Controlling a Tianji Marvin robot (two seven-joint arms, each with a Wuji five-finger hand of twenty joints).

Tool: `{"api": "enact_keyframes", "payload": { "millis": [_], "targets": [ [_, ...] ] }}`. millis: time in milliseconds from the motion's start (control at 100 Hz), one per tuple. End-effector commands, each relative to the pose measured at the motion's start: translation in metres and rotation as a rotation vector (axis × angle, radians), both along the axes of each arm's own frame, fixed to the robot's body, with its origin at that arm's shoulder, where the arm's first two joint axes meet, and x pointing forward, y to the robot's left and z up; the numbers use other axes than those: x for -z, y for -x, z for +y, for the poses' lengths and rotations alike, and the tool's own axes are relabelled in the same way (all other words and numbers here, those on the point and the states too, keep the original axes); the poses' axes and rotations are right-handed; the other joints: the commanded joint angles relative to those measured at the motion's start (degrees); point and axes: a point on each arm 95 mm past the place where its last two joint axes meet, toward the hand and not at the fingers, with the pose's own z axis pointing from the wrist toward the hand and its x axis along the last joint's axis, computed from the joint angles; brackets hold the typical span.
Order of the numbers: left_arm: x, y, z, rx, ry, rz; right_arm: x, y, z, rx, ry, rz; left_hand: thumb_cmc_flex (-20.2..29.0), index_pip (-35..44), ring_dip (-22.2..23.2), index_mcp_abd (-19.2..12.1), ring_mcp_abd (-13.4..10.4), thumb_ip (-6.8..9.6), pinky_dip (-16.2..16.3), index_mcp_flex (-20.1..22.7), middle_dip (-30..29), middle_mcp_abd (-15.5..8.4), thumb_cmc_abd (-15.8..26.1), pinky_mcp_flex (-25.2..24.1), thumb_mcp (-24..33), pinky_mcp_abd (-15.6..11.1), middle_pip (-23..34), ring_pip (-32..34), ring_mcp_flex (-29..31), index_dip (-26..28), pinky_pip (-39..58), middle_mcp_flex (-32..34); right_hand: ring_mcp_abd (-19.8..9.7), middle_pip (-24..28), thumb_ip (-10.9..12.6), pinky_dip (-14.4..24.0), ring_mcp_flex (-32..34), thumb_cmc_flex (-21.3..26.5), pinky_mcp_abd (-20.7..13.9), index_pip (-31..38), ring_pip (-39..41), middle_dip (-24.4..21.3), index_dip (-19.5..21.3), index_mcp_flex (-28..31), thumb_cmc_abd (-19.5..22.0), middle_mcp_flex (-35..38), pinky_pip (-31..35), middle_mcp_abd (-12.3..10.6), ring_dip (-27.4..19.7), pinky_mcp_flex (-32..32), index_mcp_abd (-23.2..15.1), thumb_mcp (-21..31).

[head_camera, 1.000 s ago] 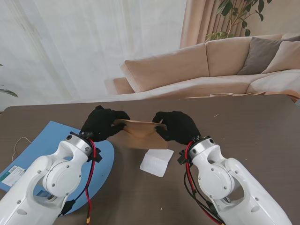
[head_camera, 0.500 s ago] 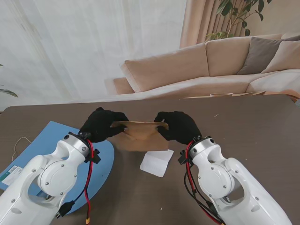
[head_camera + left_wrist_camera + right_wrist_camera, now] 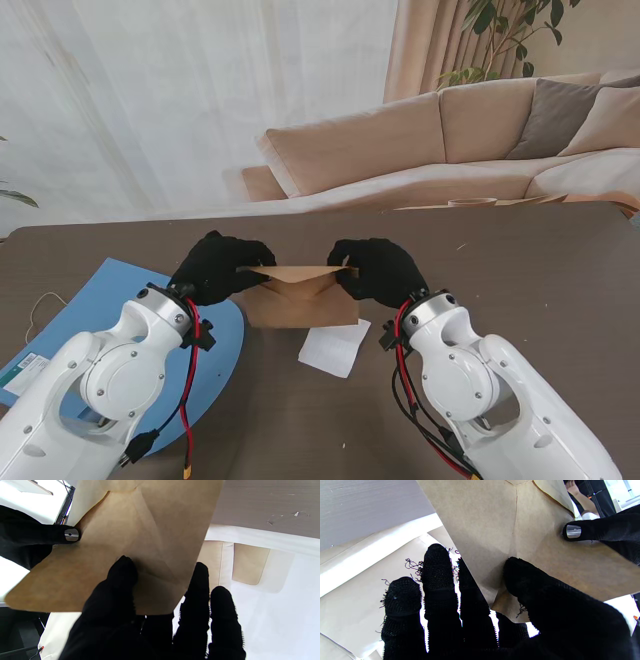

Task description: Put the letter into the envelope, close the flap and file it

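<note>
Two white robot arms reach over a dark brown counter (image 3: 520, 270). Each ends in a black-gloved hand, and both grip one brown paper envelope (image 3: 300, 295) between them, holding it up above the counter. The left hand (image 3: 215, 265) pinches the envelope's left upper corner; the right hand (image 3: 375, 268) pinches the right upper corner. In the wrist views, each thumb presses the envelope's face while the other fingers sit behind it, and the opposite hand's fingertip, capped with a small metal disc, shows at the far corner. The envelope's seams are visible; no writing can be read on it. A folded white letter (image 3: 333, 346) lies flat on the counter, just nearer to me than the envelope. A blue folder (image 3: 215, 345) lies on the counter at the left, partly under the left arm. A small label at its near corner is too small to read.
</note>
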Motion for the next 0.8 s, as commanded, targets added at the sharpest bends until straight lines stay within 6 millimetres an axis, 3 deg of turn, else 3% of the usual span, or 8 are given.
{"api": "enact_keyframes", "payload": {
  "millis": [0,130,210,350,610,680,750,790],
  "targets": [
    [0.0003,0.0034,-0.0033,0.005,0.004,0.008,0.0019,0.0024,0.0022,-0.012,0.008,0.018,1.23,-3.54,-0.84,-1.35,0.08,0.90,0.16,-4.68,-0.57,-0.78,0.40,0.21,2.54,0.80,1.33,0.50,0.92,1.98,1.38,-0.93,-0.12,0.68,0.62,0.65,0.39,2.39,1.08,1.21,0.81,-0.18,-0.29,0.63,1.45,0.59,1.68,-0.25,0.31,-0.63,-0.76,0.93],
    [-0.0001,0.0029,-0.0033,0.002,0.012,-0.001,0.0028,0.0028,0.0020,-0.014,0.015,0.026,1.47,2.23,-1.41,-8.62,-0.68,0.42,-0.69,-10.43,3.76,-1.31,-2.99,-0.34,4.71,0.20,-3.47,-1.09,-0.48,11.14,0.14,-1.60,-0.06,0.57,0.64,0.64,0.38,2.44,1.07,1.23,0.73,-0.28,-0.38,0.62,1.52,0.57,1.67,-0.24,0.26,-0.63,-0.66,0.88],
    [-0.0005,0.0026,-0.0039,0.003,0.020,-0.011,0.0035,0.0026,0.0021,-0.017,0.019,0.031,2.57,8.50,-0.97,-11.83,-1.18,0.07,-0.74,-9.61,7.82,-2.26,-3.36,-1.09,6.22,-0.43,-6.45,-1.55,-2.04,15.50,-0.41,-2.31,-0.03,0.55,0.64,0.64,0.38,2.45,1.07,1.25,0.69,-0.31,-0.42,0.60,1.51,0.55,1.66,-0.25,0.24,-0.64,-0.63,0.82],
    [-0.0012,0.0014,-0.0047,0.009,0.028,-0.019,0.0038,0.0023,0.0023,-0.021,0.022,0.035,5.24,11.58,0.46,-9.73,-0.84,0.26,0.40,-2.32,10.16,-2.40,-1.92,-0.29,7.98,0.04,-3.27,0.72,-0.43,12.97,0.81,-0.06,-0.02,0.42,0.65,0.64,0.29,2.43,1.07,1.10,0.59,-0.40,-0.62,0.45,1.54,0.43,1.64,-0.25,0.19,-0.67,-0.53,0.77],
    [-0.0018,0.0004,-0.0033,0.009,-0.005,-0.028,0.0025,0.0028,0.0015,-0.027,0.022,0.028,1.07,15.45,4.43,-12.70,-0.76,-0.52,2.55,-0.09,13.60,0.00,-2.71,3.47,16.49,1.28,5.25,9.42,4.06,19.26,7.12,0.76,0.29,-7.16,1.10,-0.30,-4.14,-1.66,0.00,-3.67,-6.63,-5.15,-8.28,-4.06,0.22,-3.77,-1.36,-0.25,-2.37,-3.91,1.67,0.61],
    [-0.0020,-0.0005,-0.0035,0.001,-0.009,-0.028,0.0023,0.0034,0.0011,-0.033,0.025,0.027,0.96,16.10,4.75,-12.34,-0.96,-0.83,2.65,-0.76,14.47,-0.15,-2.91,3.89,17.28,1.31,6.03,10.02,4.46,20.78,7.77,0.73,0.06,-10.76,2.04,-0.70,-8.22,-6.07,-0.62,-10.82,-12.64,-7.91,-11.70,-7.36,1.35,-8.89,-4.17,-0.19,-3.86,-6.94,3.73,-0.12],
    [-0.0022,-0.0019,-0.0040,-0.011,-0.007,-0.027,0.0018,0.0047,0.0006,-0.037,0.029,0.025,1.02,16.52,5.00,-11.37,-0.90,-1.21,2.73,-1.37,15.07,-0.10,-3.20,4.20,17.96,1.56,6.48,10.43,4.80,21.80,8.32,0.78,0.06,-13.85,5.56,-0.80,-12.64,-10.42,-1.00,-24.83,-18.17,-10.79,-6.40,-8.29,5.30,-14.46,-7.51,0.12,-5.24,-10.19,5.62,-3.85],
    [-0.0025,-0.0026,-0.0043,-0.020,-0.006,-0.025,0.0012,0.0059,0.0003,-0.039,0.032,0.022,1.22,16.63,5.09,-10.57,-0.96,-1.53,2.75,-2.10,15.28,-0.17,-3.35,4.30,18.06,1.52,6.64,10.54,4.88,22.20,8.57,0.74,0.14,-15.33,4.75,-1.11,-15.20,-11.74,-1.12,-27.92,-20.70,-11.71,-5.98,-10.76,5.09,-17.72,-9.18,0.28,-6.20,-11.91,6.10,-5.90]
  ]
}}
